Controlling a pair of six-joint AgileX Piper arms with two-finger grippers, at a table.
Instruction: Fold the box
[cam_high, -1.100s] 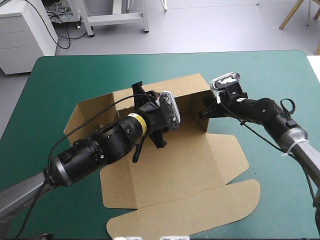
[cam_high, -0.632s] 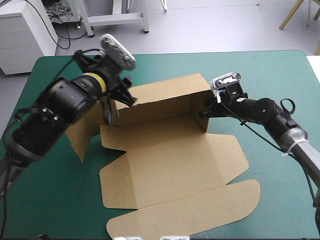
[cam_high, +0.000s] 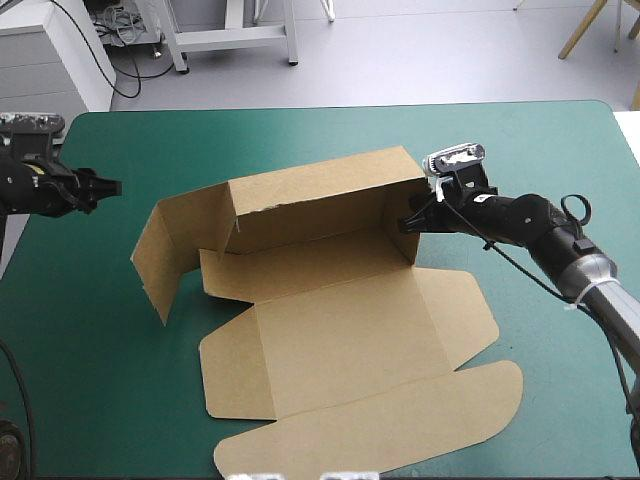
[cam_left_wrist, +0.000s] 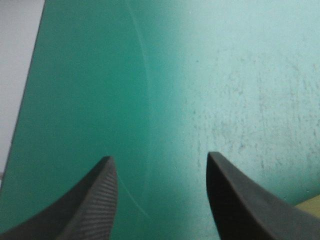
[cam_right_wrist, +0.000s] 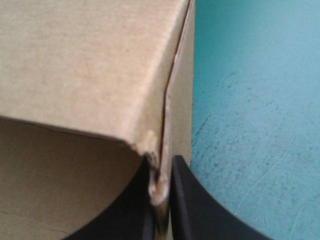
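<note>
Pinching the box (cam_high: 330, 330) at its far-right corner, the right claw (cam_high: 411, 222) is clamping nearly shut on the seam where the raised back wall (cam_high: 320, 200) is meeting the right end wall, with board between its black fingers. The left claw (cam_high: 104, 186) is hanging with its fingers spread wide and nothing between them, over the left edge of the desk (cam_high: 560, 150), well apart from the box.

The box is sitting mid-desk, half built. The back wall is standing, the left end flap (cam_high: 165, 250) is standing but splaying outward, and the lid (cam_high: 370, 420) is lying flat toward the near edge.

The likeliest trouble, in my judgement, is coming from that left end flap. Nothing is supporting it, so it could be sagging further outward and letting the back wall lean. A 2nd risk is sitting at the pinch itself, where the board is looking crumpled in the right wrist view. Pulling or twisting from that 1 small corner could be tearing it. With only 1 claw holding, any push could also be sliding the whole sheet across the teal-green cover.

The tray's long axis is running left to right across the desk, skewed so its right end is lying farther away. Its open side is facing the near edge, and the lid is pointing that way too.
</note>
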